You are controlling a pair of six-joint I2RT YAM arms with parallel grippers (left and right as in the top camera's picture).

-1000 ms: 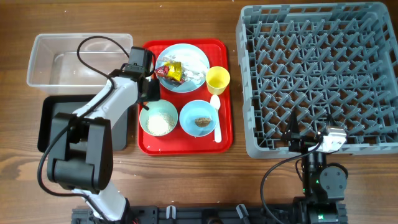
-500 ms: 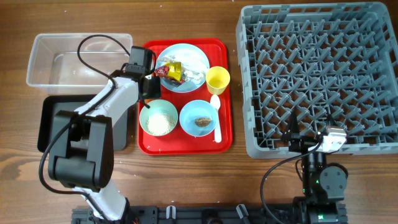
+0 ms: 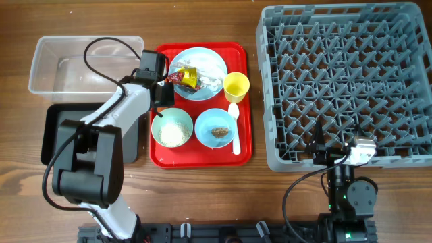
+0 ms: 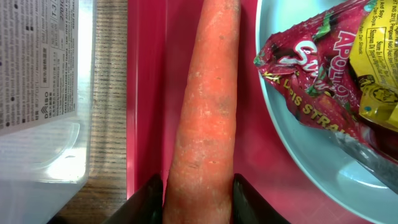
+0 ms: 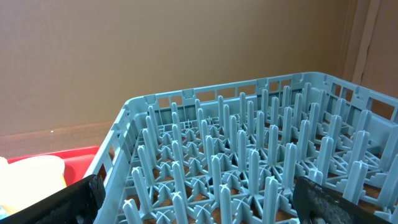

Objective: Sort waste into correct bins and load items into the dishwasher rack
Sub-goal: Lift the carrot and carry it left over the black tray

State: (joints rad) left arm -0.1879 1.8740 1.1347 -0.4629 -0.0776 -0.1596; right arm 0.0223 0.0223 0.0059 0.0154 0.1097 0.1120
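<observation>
1. Looking through the left wrist camera, I see the left claw clenched on the long orange carrot. Its dark fingers sit one against each flank, and no gap shows.
2. The carrot lies flat along the left edge of the flat red serving tray, just beside the round light blue plate at the tray's far end.
3. On that plate a crumpled red wrapper and a yellow wrapper overlap.
4. At the tray's near-left corner, one light blue bowl holds white rice grains. Beside it, a second light blue bowl holds a small brown food lump.
5. The small yellow cup stands at the tray's right edge. The white spoon lies along the same edge, nearer to me.
6. Left of the tray sits the clear plastic rectangular tub, with the shallow black rectangular tray nearer to me, partly under the left arm.
7. Right of the tray, apart from it, stands the large square grey plastic rack.
8. The right claw hangs released at the rack's near edge, fingers spread wide with nothing held.
</observation>
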